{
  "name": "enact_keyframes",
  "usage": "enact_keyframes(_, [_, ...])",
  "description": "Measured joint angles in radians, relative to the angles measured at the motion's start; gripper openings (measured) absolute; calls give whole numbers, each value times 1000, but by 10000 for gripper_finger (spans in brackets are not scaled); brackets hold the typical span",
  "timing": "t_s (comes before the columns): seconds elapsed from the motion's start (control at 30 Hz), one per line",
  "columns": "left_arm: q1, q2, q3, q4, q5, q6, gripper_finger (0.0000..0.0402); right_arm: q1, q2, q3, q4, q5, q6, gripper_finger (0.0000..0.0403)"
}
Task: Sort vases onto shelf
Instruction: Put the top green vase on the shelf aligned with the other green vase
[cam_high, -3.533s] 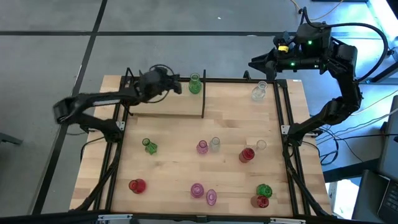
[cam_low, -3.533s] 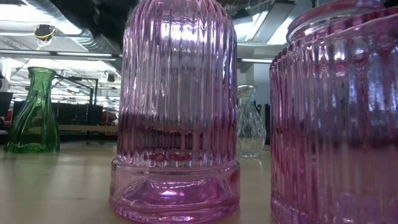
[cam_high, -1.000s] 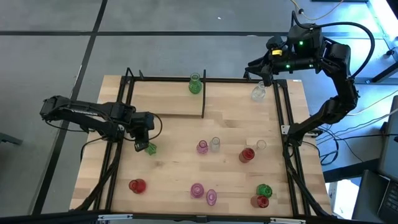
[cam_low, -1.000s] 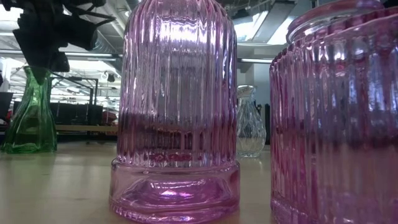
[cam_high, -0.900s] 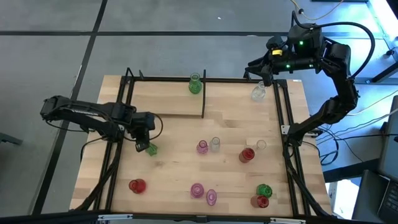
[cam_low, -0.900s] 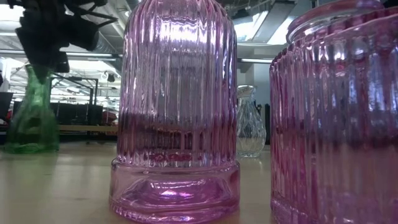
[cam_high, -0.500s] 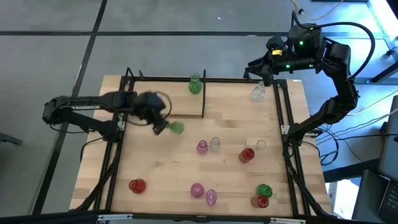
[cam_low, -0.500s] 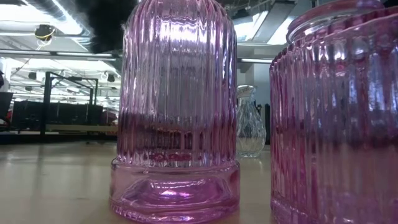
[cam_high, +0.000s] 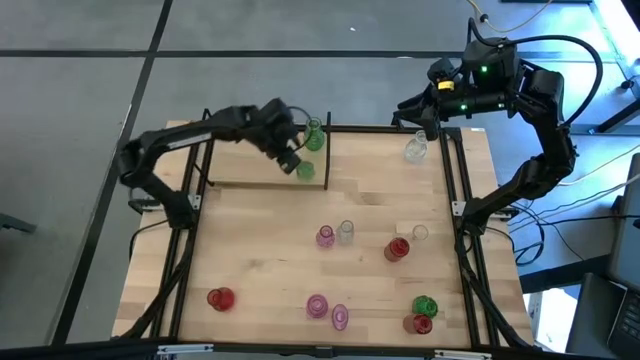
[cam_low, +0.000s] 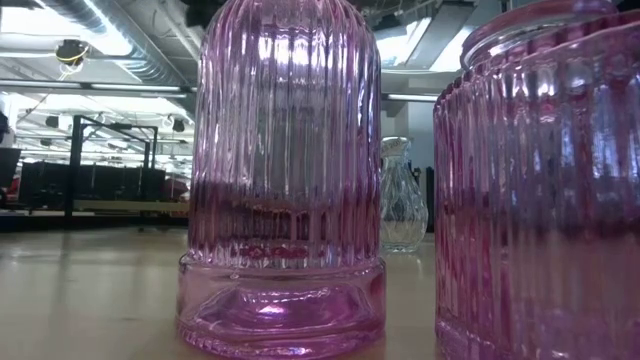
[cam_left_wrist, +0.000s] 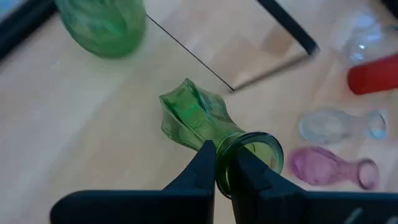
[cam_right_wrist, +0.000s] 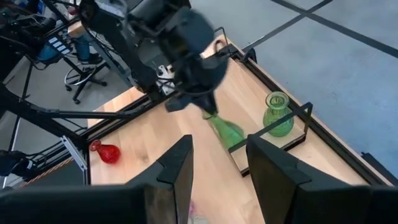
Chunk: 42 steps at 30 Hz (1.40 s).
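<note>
My left gripper (cam_high: 291, 158) is shut on a small green vase (cam_high: 305, 170), held in the air over the right end of the shelf (cam_high: 250, 160). A second green vase (cam_high: 314, 135) stands upright on its base at the shelf's far right corner. Several more vases stand on the table: pink (cam_high: 325, 236), clear (cam_high: 346, 232), red (cam_high: 397, 248) and others near the front edge. My right gripper (cam_high: 415, 108) hangs high over the far right corner, open with nothing between its fingers (cam_right_wrist: 180, 171). My left gripper pinches the green vase by the rim of its mouth (cam_left_wrist: 225, 167); one finger seems to be inside the mouth and one outside. The fingers slant down from the table's left. The vase hangs tilted below them, its body (cam_left_wrist: 189, 118) lowest, clear of the shelf board.
A clear vase (cam_high: 415, 150) stands at the far right beside the black frame rail. A red vase (cam_high: 220, 298) stands front left; pink (cam_high: 317, 305), green (cam_high: 425, 305) and red (cam_high: 418, 323) ones stand along the front. Two pink vases (cam_low: 285, 170) fill the low view.
My left gripper, shut on the green vase, has lifted it clear of the table's left part. It has swung up, toward the far edge and to the right, to above the shelf's right end. The vase now hangs tilted.
</note>
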Motion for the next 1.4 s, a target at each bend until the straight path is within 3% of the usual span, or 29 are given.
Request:
enact_keyframes(0.27, [20, 238, 333, -224, -15, 97, 13, 0, -2, 0, -44, 0, 0, 136])
enact_keyframes(0.47, [27, 362, 470, -336, -16, 150, 13, 0, -2, 0, -54, 1, 0, 136])
enact_keyframes(1.0, [75, 405, 492, -333, 72, 163, 14, 0, -1, 0, -47, 21, 0, 136])
enact_keyframes(1.23, [74, 405, 493, -308, 61, 163, 66, 0, -1, 0, -47, 22, 0, 136])
enact_keyframes(1.4, [74, 405, 493, -296, 56, 163, 71, 0, -1, 0, -47, 22, 4, 136])
